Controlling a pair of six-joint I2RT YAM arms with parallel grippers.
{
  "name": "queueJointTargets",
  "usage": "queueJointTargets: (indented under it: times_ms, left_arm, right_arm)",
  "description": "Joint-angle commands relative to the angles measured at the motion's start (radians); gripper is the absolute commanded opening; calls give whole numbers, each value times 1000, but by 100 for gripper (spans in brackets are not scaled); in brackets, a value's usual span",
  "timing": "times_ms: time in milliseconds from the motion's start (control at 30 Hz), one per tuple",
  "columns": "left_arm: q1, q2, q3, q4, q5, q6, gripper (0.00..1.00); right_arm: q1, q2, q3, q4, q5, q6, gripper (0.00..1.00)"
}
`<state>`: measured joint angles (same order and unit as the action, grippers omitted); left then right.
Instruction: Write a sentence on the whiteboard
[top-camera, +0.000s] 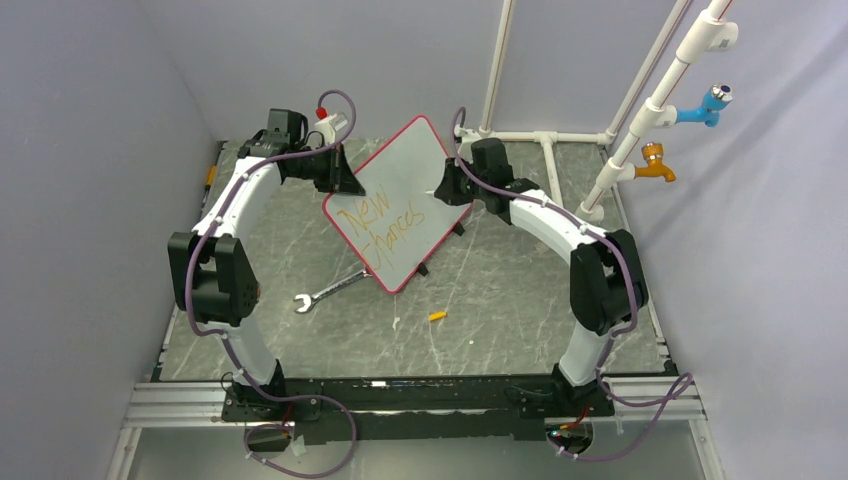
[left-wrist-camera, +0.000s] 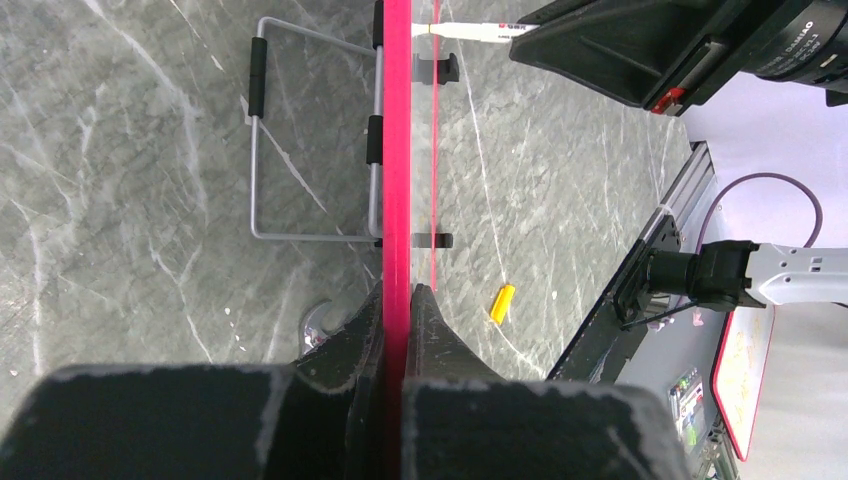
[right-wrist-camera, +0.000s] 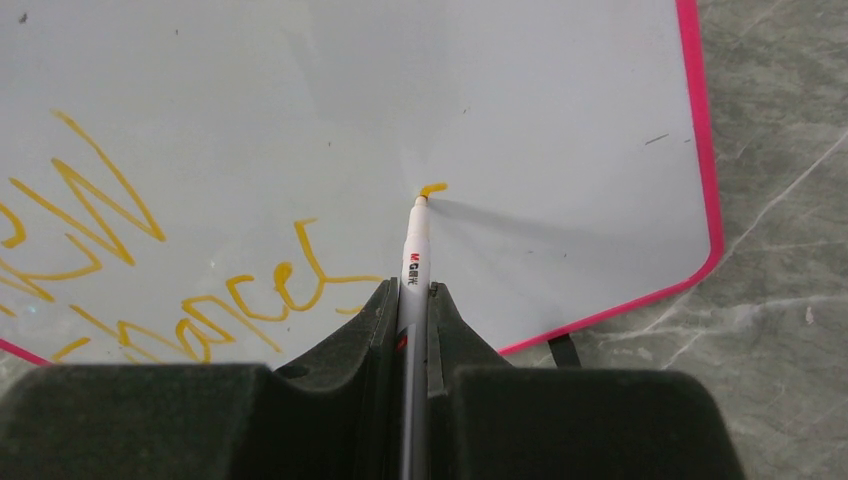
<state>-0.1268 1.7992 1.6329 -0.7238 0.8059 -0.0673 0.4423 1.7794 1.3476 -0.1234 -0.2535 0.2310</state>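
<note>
Near edge of table (top-camera: 500, 320), grey-green marbled: two arm bases bolted side by side on a metal rail.

Mid table, loose:
- small orange marker cap (top-camera: 437, 316), lying alone, well apart from both arms.
- steel wrench (top-camera: 325, 292), flat on the surface, one end just beside the board's nearest corner.

Further in, between the arms:
- whiteboard (top-camera: 400, 190), red-framed, turned corner-on and tilted; wire stand (left-wrist-camera: 300, 140) folded out behind it, seen from the left wrist. Contact with the surface: cannot tell.
- sentence (top-camera: 385, 222), orange handwriting in slanted lines on the nearer half, "New" above "chances"; one short fresh stroke further along, at the pen tip.
- left claw (left-wrist-camera: 398, 300), pressed together on the board's red edge, pinching it.
- right claw (right-wrist-camera: 413, 292), pinching a white marker (right-wrist-camera: 414, 245), tip touching the white face at that short stroke.

Far right: white pipe frame (top-camera: 640, 110) with a blue fitting (top-camera: 710, 103) and an orange tap (top-camera: 655, 160).
</note>
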Motion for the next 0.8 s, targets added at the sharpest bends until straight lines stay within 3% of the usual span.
queueJointTargets:
  times_ms: [0, 267, 767]
  left_arm:
    - [-23, -18, -5, -11, -89, 83, 0]
    - [-23, -20, -5, -12, -89, 84, 0]
    - [-23, -24, -8, -12, -91, 86, 0]
  right_arm:
    - [33, -7, -49, 11, -54, 2, 0]
    - [33, -20, -86, 5, -33, 2, 0]
    - [32, 37, 49, -80, 91, 6, 0]
